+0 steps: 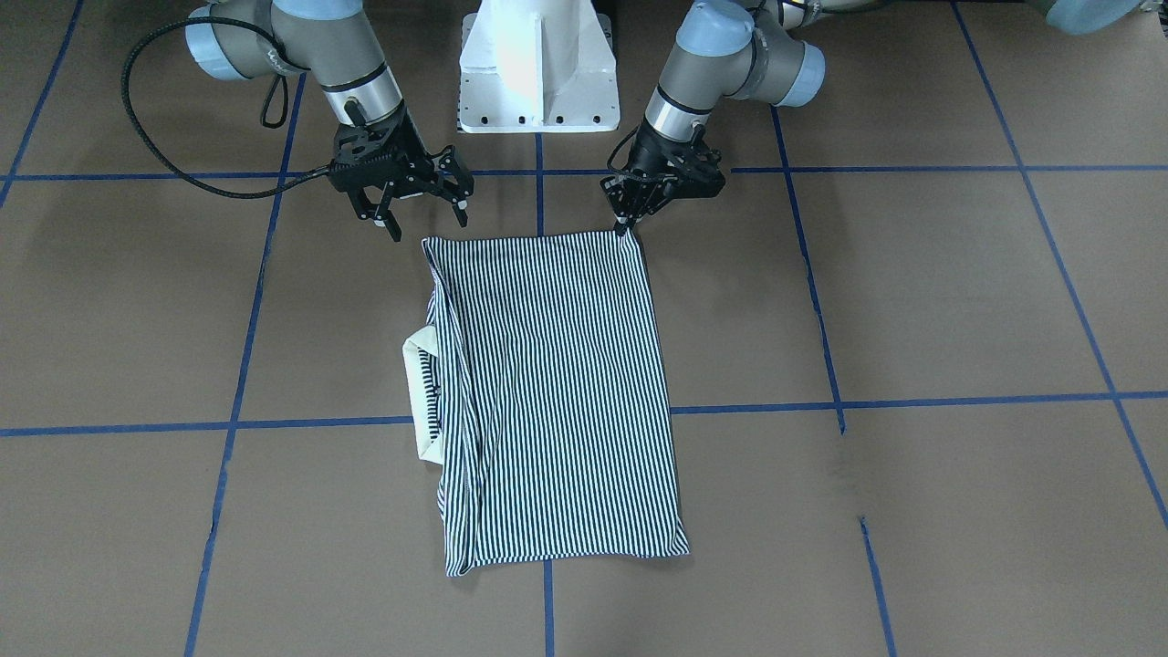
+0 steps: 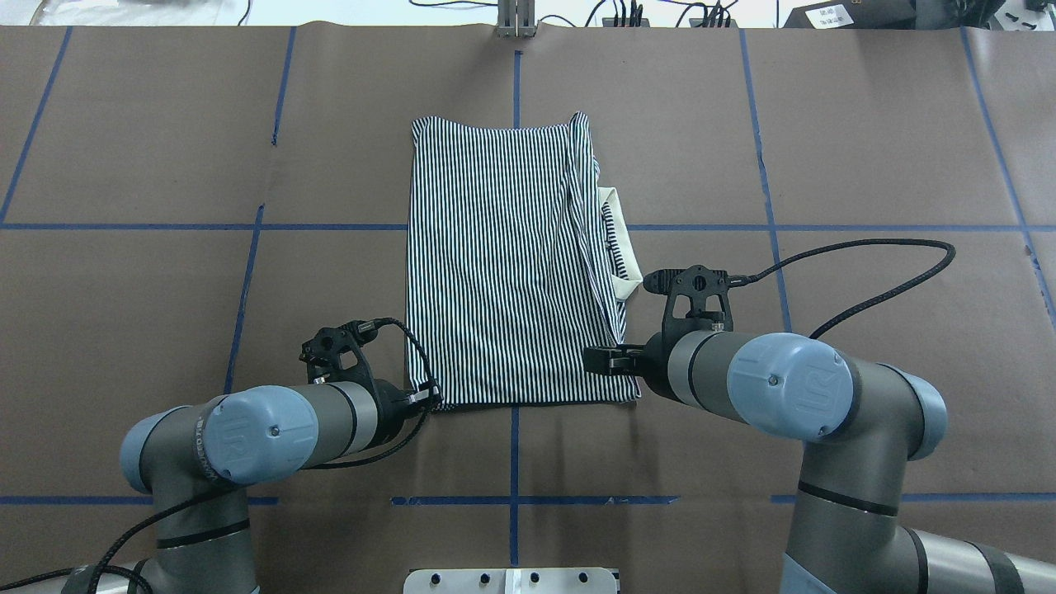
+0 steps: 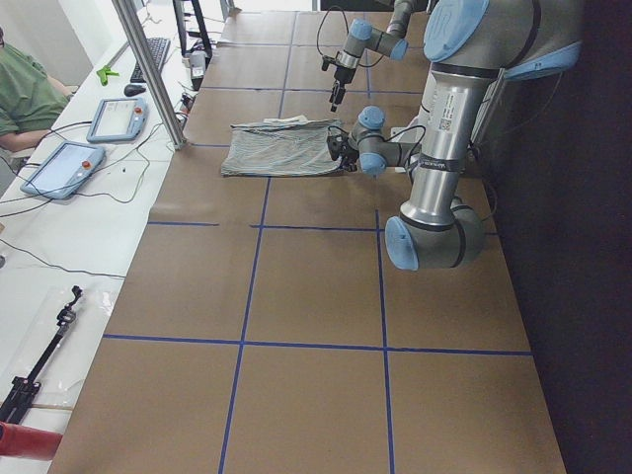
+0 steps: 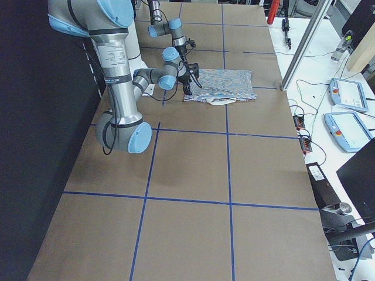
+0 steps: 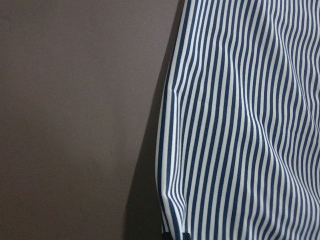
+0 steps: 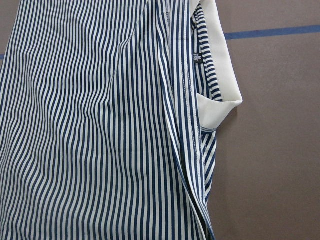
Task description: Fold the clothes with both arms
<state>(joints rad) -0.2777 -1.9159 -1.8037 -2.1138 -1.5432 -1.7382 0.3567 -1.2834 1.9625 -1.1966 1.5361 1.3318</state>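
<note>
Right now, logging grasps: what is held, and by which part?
The left gripper pinches the polo shirt by its near corner; the right gripper is open, holding nothing.

Even overhead light lays only soft shadows on my brown table (image 1: 958, 292), glare blows out my white pedestal (image 1: 538, 55), and my left wrist view is dim and soft, with a dark shadow beside the striped shirt (image 5: 240, 125).

"UR" logo on left arm's joint cap (image 2: 260, 433), same on right arm's joint cap (image 2: 784, 384), polo shirt's neck tag (image 6: 196, 57) reads "M 165".
</note>
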